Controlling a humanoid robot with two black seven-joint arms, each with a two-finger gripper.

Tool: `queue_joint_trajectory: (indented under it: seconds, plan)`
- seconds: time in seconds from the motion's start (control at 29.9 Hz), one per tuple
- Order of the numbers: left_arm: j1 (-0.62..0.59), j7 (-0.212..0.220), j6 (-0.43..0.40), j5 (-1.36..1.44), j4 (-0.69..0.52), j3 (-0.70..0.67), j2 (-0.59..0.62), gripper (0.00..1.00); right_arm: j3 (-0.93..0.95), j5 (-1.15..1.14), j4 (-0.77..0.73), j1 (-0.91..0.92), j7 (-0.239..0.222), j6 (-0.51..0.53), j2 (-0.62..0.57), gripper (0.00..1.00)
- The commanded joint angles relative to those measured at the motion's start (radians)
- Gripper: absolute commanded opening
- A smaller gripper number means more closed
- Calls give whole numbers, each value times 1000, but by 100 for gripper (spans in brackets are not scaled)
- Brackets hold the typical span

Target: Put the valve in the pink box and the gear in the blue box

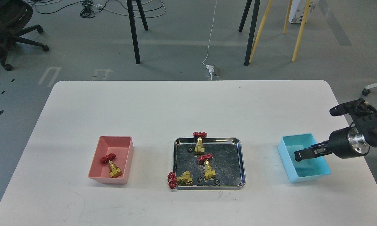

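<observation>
Valve [112,164] lies inside pink box [125,157].

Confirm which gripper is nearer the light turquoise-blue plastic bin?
Right. The right gripper hangs over the open top of the light turquoise-blue plastic bin, near its middle. The left gripper is not in view, so its distance cannot be judged.

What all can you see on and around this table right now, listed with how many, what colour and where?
table: one, white, centre
pink box: one, left, holding one valve
steel tray: one, shiny, middle
valves on the tray: three, brass with red handwheels; far edge, middle, near-left corner
gears: three, black, on the tray, e.g.
blue box: one, right
office chair: one, dark, floor far left
stand legs: black and yellow, behind the table
cables: floor
right tool: black, over the blue box
</observation>
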Motion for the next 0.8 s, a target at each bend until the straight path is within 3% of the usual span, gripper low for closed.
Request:
queue_joint_trajectory:
  seconds: [0.0, 0.17, 0.27, 0.47, 0.57, 0.64, 0.77]
  plan:
    - [-3, 6, 1, 1, 0, 3, -15, 94, 192, 191, -22, 10, -18, 0, -5, 92]
    - [-45, 69, 16, 1, 0, 8, -70, 94, 500, 664, -189, 16, -160, 0, 41, 92]
    - [-61, 115, 20, 4, 0, 11, -104, 94, 568, 850, -248, 45, -206, -134, 139, 92]
    - [-50, 155, 16, 19, -6, 25, -158, 94, 580, 1025, -315, 134, -260, -499, 214, 88]
    - [-59, 153, 18, 29, -6, 127, -181, 94, 577, 1086, -378, 140, -272, -662, 292, 88]
    - [-61, 146, 20, 38, -8, 184, -190, 94, 579, 1085, -380, 137, -265, -722, 337, 99]
    - [-75, 144, 20, 38, -8, 197, -213, 94, 571, 1083, -375, 132, -263, -722, 345, 99]
